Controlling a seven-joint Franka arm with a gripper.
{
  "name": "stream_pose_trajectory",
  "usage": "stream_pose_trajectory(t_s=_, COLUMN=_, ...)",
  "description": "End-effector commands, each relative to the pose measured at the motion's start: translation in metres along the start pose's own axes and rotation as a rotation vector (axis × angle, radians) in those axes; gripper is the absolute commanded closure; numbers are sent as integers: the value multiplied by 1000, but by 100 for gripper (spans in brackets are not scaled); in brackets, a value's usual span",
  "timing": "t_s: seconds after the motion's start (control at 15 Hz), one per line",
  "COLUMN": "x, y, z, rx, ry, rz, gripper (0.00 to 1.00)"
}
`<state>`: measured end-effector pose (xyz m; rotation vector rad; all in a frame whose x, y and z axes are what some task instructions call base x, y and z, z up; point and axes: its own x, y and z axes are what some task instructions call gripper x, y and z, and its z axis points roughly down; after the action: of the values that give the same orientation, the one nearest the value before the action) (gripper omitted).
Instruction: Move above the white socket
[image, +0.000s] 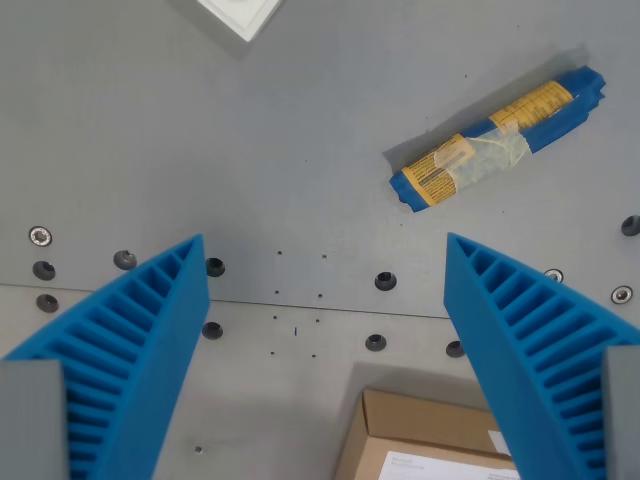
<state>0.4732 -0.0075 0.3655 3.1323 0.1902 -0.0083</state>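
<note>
Only a corner of the white socket (240, 14) shows, cut off by the top edge of the wrist view, left of centre. My gripper (325, 255) hangs over the grey table with its two blue ribbed fingers (140, 340) spread wide apart and nothing between them. The socket lies well beyond the fingertips, toward the top of the picture.
A blue roll with yellow labels and clear tape (498, 136) lies at the upper right. A cardboard box (430, 440) sits at the bottom edge between the fingers. A row of screw holes and bolts (385, 281) crosses the grey table (150, 130) along a plate seam.
</note>
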Motion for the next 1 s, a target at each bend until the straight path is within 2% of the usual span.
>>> stream_pose_trajectory(t_s=0.07, x=0, y=0, z=-2, rx=0, ry=4, rz=1, gripper=0)
stream_pose_trajectory(t_s=0.53, x=1, y=0, z=0, rx=0, ry=5, rz=26, gripper=0)
stream_pose_trajectory(t_s=1.0, x=6, y=-3, z=9, rx=-1, ry=26, rz=104, gripper=0)
